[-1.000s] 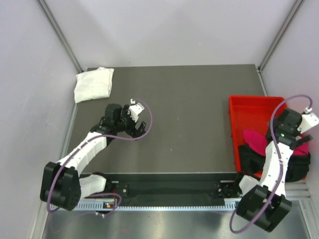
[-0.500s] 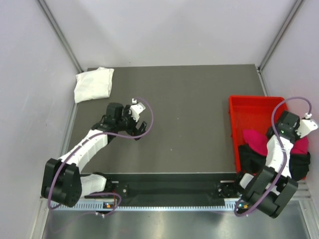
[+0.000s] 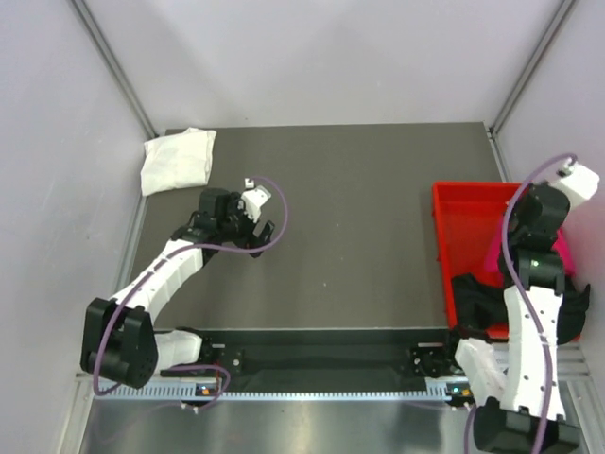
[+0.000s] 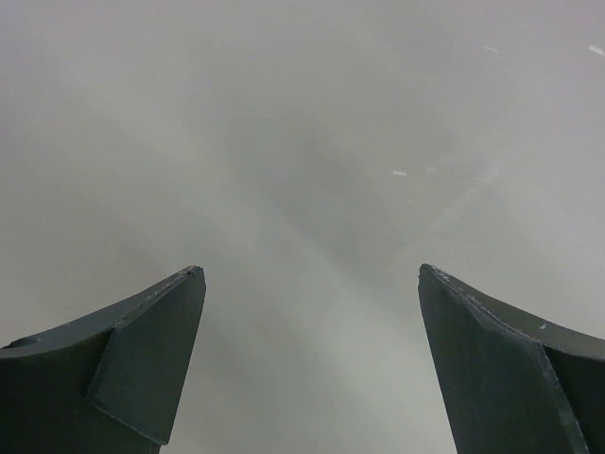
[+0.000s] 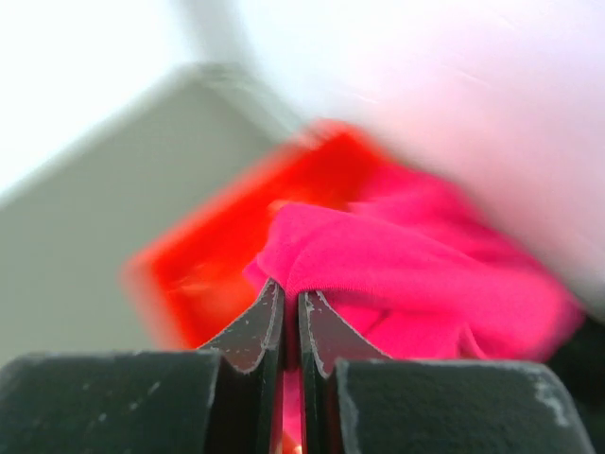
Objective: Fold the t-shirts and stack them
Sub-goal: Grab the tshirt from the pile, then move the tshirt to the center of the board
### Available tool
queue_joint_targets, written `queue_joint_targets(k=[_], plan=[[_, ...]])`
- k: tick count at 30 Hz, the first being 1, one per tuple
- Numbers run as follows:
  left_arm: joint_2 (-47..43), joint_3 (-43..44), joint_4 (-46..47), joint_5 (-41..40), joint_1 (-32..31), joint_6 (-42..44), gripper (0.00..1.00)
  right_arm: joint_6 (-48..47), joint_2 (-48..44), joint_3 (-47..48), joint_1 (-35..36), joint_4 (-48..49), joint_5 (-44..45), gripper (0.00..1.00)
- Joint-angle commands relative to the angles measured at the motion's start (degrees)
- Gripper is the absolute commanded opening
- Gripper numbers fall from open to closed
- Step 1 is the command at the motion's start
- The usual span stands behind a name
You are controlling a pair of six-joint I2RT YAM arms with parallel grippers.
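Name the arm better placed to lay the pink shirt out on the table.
Right. The right gripper is shut on the pink t-shirt above the red bin; the left gripper is open over the table, well away.

The right wrist view was smeared: the red bin [image 5: 208, 255] and the pink t-shirt [image 5: 406, 274] showed no sharp edges. From above, the right arm [image 3: 529, 312] covered most of that shirt and part of the black t-shirt [image 3: 477, 295]. The fingers of the left tool [image 4: 309, 272] were cut off by the bottom edge of their view.

left hand [image 4: 310, 272] fingers wide apart | right hand [image 5: 291, 289] fingers pinched together
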Motion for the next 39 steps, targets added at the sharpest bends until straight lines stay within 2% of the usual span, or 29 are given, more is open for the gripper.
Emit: queue_joint_targets(k=[1,3,4,6,9,11,12,14,15,17,19,20,21,23,24,27,28,29,31,32,33,35,36,38,39], plan=[[-0.27,4.83,-1.16,-4.3,3.17,-1.53,0.99,-3.37,0.43,11.97,8.2,2.26,-18.05,0.0],[-0.36,6.76,-2.65,-4.3,6.68,-2.05,0.99,-2.59,2.54,18.57,13.72,2.16,-24.93,0.0],[-0.45,7.38,-3.27,-4.12,9.48,-2.23,0.99,-1.97,3.16,21.72,16.28,3.47,-32.01,0.0],[-0.36,8.96,-4.24,-2.81,12.74,-2.76,0.99,0.83,5.27,24.29,21.55,6.19,-39.69,0.0],[-0.45,10.28,-5.91,-0.53,20.04,-3.46,0.99,5.22,8.7,28.86,29.1,13.99,-56.99,0.0],[-0.8,10.72,-6.53,-0.25,23.47,-3.38,0.99,8.04,10.63,31.24,32.46,18.14,-61.77,0.0],[-1.15,11.07,-6.79,-0.25,24.26,-3.29,0.99,11.01,11.16,31.68,35.09,23.2,-64.32,0.0],[-1.68,11.34,-7.06,-0.52,25.67,-3.37,0.99,14.8,12.21,31.43,36.6,29.99,-72.49,0.0],[-1.85,11.78,-7.14,-0.69,26.03,-3.29,0.99,19.61,12.48,30.99,37.3,36.46,-74.78,0.0],[-1.77,12.57,-7.67,-0.87,26.91,-3.55,0.99,21.24,12.92,29.93,37.31,38.89,-76.65,0.0],[-1.59,12.92,-8.02,-0.78,27.0,-3.81,0.99,16.34,13.01,29.58,37.4,30.5,-71.93,0.0],[-1.59,13.1,-8.28,-0.69,27.08,-3.81,0.99,11.01,13.27,29.23,37.31,26.2,-68.59,0.0],[-1.51,13.19,-8.29,-0.52,27.0,-3.73,0.99,9.39,13.71,28.44,37.31,19.37,-65.43,0.0],[-1.5,13.1,-8.64,0.01,27.08,-3.46,0.99,7.27,16.33,24.84,37.31,12.66,-55.06,0.0],[-1.5,12.84,-8.46,0.1,27.08,-3.46,0.99,7.26,17.48,22.92,37.31,12.1,-50.07,0.0],[-1.5,11.26,-7.76,3.78,27.0,-2.41,0.99,6.21,23.19,14.22,37.22,12.01,-43.26,0.02],[-1.5,10.91,-7.85,5.62,27.0,-1.8,0.99,5.77,24.86,13.5,37.22,11.74,-41.33,0.05],[-1.42,10.12,-7.93,8.42,27.0,-1.44,0.99,4.29,28.36,13.06,37.14,11.22,-38.88,0.19],[-0.89,9.76,-8.81,10.72,26.65,-0.57,0.94,3.14,33.72,13.23,36.87,8.24,-29.04,0.3],[-0.8,9.59,-9.25,11.69,26.3,-0.21,0.92,2.43,35.49,13.58,36.44,5.35,-24.4,0.45],[-0.54,9.58,-9.51,11.7,25.08,0.31,0.9,2.34,37.16,14.8,36.26,3.59,-14.52,0.49],[-0.19,9.15,-10.83,10.91,23.32,2.07,0.86,2.51,40.16,15.6,35.21,-0.8,-7.68,0.59],[-0.01,8.88,-11.27,10.39,20.35,2.51,0.86,2.17,40.26,15.08,35.2,-1.26,-4.95,0.61],[0.52,7.57,-11.45,8.46,16.3,3.92,0.86,1.73,38.07,13.33,35.29,-0.22,-7.02,0.63],[1.04,6.95,-11.19,6.36,11.14,4.7,0.88,1.81,36.93,10.71,35.38,0.75,-11.65,0.64]])
